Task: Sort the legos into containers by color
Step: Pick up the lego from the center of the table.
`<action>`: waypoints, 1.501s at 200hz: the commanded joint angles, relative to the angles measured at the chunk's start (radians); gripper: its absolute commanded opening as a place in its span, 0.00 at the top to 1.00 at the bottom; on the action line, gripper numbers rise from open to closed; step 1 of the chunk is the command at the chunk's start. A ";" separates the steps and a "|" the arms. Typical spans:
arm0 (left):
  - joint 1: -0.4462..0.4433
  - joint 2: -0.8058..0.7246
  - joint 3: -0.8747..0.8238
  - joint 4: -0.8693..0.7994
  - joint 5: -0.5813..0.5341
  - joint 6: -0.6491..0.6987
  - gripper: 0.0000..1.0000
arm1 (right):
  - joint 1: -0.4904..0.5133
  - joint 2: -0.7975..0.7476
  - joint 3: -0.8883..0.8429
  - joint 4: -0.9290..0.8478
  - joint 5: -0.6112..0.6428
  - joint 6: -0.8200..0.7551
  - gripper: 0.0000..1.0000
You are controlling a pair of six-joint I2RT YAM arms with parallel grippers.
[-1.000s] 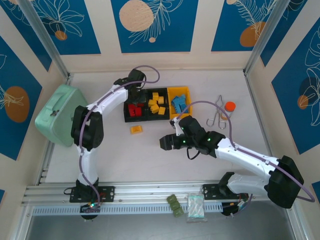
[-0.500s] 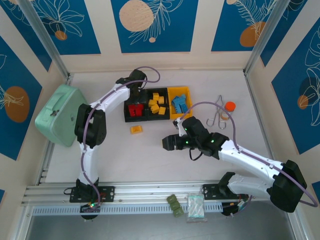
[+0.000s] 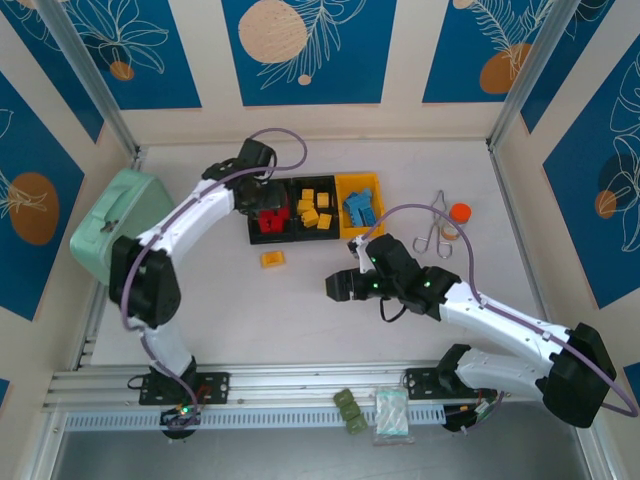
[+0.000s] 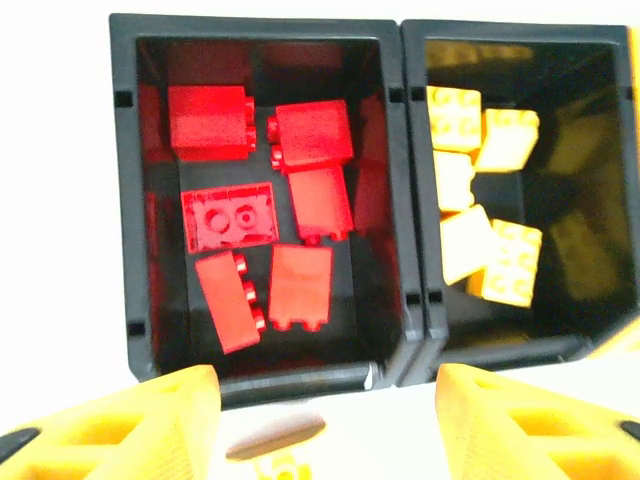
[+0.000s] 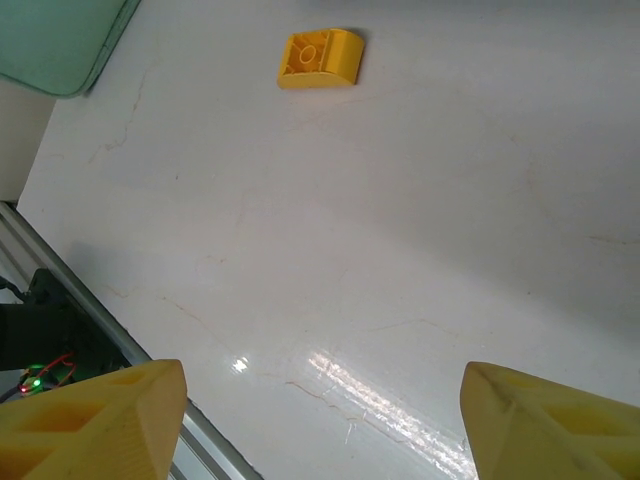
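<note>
The containers are joined in a row. One black bin (image 3: 256, 232) (image 4: 125, 200) holds several red legos (image 4: 260, 215). The middle black bin (image 3: 312, 232) (image 4: 415, 200) holds yellow legos (image 4: 490, 240). The yellow bin (image 3: 345, 190) holds light blue legos (image 3: 360, 207). My left gripper (image 3: 265, 197) (image 4: 325, 425) hovers open and empty over the red bin. One loose yellow lego (image 3: 272, 259) (image 5: 320, 58) lies on the table in front of the bins. My right gripper (image 3: 335, 287) (image 5: 320, 420) is open and empty, to the right of that lego and nearer the front.
A large mint-green case (image 3: 115, 230) (image 5: 60, 40) lies at the left. An orange-capped bottle (image 3: 458, 214) and metal tongs (image 3: 435, 232) sit to the right of the bins. An olive-green block (image 3: 350, 410) and a plastic bag (image 3: 392, 415) rest on the front rail.
My left gripper has opened above the red bin, and the left arm's elbow has swung to the left. The right gripper has shifted slightly to the right.
</note>
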 commanded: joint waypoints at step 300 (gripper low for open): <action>-0.257 -0.133 -0.746 0.614 -0.339 -0.225 0.07 | 0.084 0.093 -0.048 0.144 0.035 0.054 0.18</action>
